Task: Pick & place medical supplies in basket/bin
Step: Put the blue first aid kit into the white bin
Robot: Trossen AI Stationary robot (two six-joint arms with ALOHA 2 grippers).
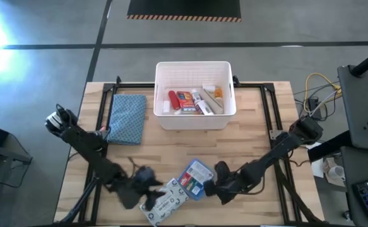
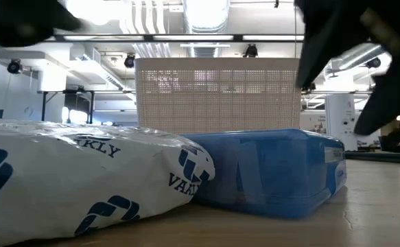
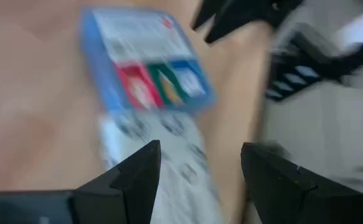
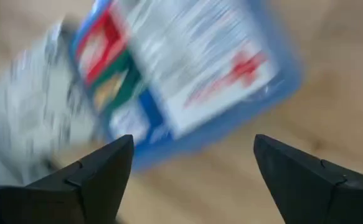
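The white slotted bin (image 1: 195, 70) stands at the table's far middle and holds a red tube (image 1: 173, 99), packets and other small supplies. A blue packet with red, green and blue panels (image 1: 196, 176) lies flat near the table's near edge. It partly overlaps a grey-white patterned flat pack (image 1: 166, 202). My left gripper (image 1: 147, 181) is open just left of these two. In its wrist view (image 3: 200, 149) the patterned pack (image 3: 169, 155) lies between and below its fingers. My right gripper (image 1: 217, 183) is open at the blue packet's right edge (image 4: 193, 140), with the packet (image 4: 187, 81) just ahead of the fingers.
A blue-grey folded cloth (image 1: 128, 118) lies left of the bin. Black frame rails (image 1: 105, 107) run along the table's left, right and far sides. In the low view the two packs (image 2: 268, 168) fill the foreground, with the bin (image 2: 217, 96) behind them. Bare wood lies between the packs and the bin.
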